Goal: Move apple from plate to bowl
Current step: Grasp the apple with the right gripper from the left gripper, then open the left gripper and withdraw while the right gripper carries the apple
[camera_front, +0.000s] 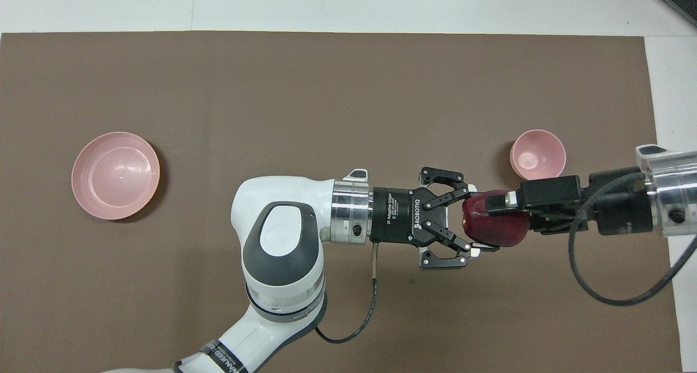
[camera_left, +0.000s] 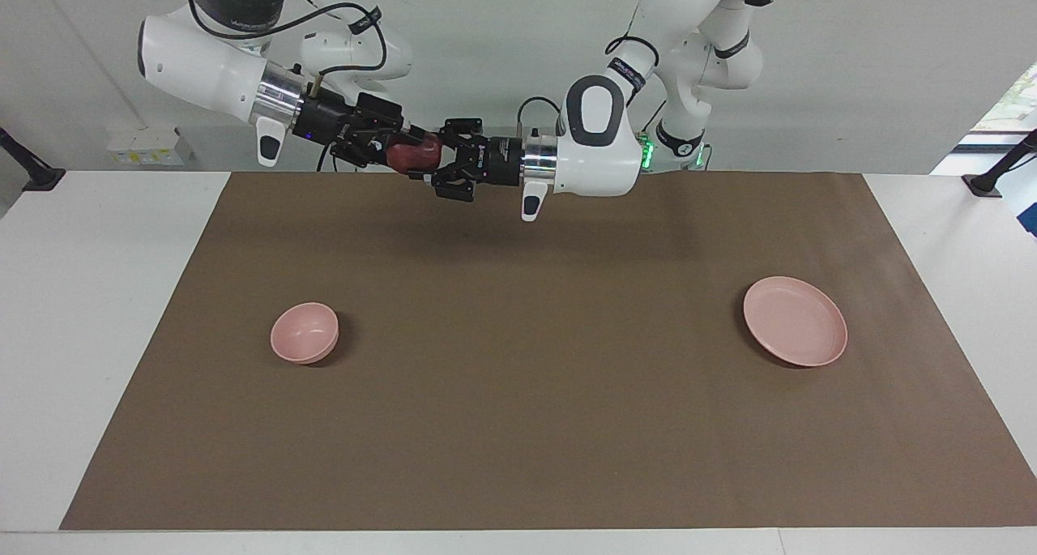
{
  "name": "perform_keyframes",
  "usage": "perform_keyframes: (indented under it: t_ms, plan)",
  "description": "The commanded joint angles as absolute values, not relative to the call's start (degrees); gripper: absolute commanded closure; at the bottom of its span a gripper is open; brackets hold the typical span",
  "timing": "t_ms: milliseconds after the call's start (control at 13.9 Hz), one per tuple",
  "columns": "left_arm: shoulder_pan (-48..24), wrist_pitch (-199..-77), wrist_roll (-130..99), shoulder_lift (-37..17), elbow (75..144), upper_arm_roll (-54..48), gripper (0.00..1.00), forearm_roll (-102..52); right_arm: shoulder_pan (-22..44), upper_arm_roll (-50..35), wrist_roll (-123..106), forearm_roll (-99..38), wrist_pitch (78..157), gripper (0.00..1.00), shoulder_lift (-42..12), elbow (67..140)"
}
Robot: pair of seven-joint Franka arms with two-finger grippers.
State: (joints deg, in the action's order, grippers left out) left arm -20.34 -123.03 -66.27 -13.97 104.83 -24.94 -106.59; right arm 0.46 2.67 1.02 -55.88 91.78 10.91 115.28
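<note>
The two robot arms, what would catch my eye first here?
The dark red apple held up in the air between the two arms, over the brown mat's right half. The left gripper is shut on it, while the right gripper has its open fingers around it from the other end. Below, the small pink bowl and the wide pink plate both sit empty, at the two ends of the mat.

L end effector (camera_left: pixel 427 159) clamped, R end effector (camera_left: pixel 394 144) spread, tips meeting.
</note>
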Motion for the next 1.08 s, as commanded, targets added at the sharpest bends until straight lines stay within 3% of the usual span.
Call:
perform_keyframes:
  t_ms: [0,358,430,645,717,789,860,932,1004]
  plan:
    - [-20.6,-124.5,-67.0,-12.5,105.6,-25.7,1.00,-108.5,0.3,2.3,1.8,-55.3,90.8,0.00,12.5,116.5]
    - [-20.7,-124.6,-66.9,-12.5,105.6,-25.9,1.00,-108.5,0.3,2.3,1.8,-54.1,90.4,0.00,12.5,116.5]
    - [-20.7,-124.6,-67.0,-12.5,105.6,-26.0,1.00,-108.5,0.3,2.3,1.8,-54.1,90.0,0.10,12.6,116.5]
    - [-20.6,-124.7,-67.0,-12.5,105.6,-25.9,1.00,-108.4,0.3,2.3,2.5,-54.1,88.9,0.91,12.6,116.5]
    - [-20.7,-124.7,-67.0,-12.4,105.6,-25.9,1.00,-108.4,0.2,2.3,3.6,-54.1,88.9,1.00,12.6,116.5]
    - [-20.7,-124.8,-67.0,-12.4,105.6,-25.9,1.00,-108.3,0.2,2.3,4.6,-54.1,88.9,1.00,12.5,116.4]
    - [-20.7,-125.1,-66.8,-12.3,105.6,-25.9,0.47,-108.0,0.3,2.3,4.9,-54.0,88.9,1.00,12.5,116.3]
    - [-20.7,-125.9,-67.0,-12.4,105.2,-25.9,0.00,-107.2,0.3,2.3,4.9,-54.0,88.9,1.00,12.5,116.3]
    - [-20.8,-126.2,-66.9,-12.4,104.9,-25.9,0.00,-106.8,0.3,2.3,4.8,-53.9,88.9,1.00,12.5,116.3]
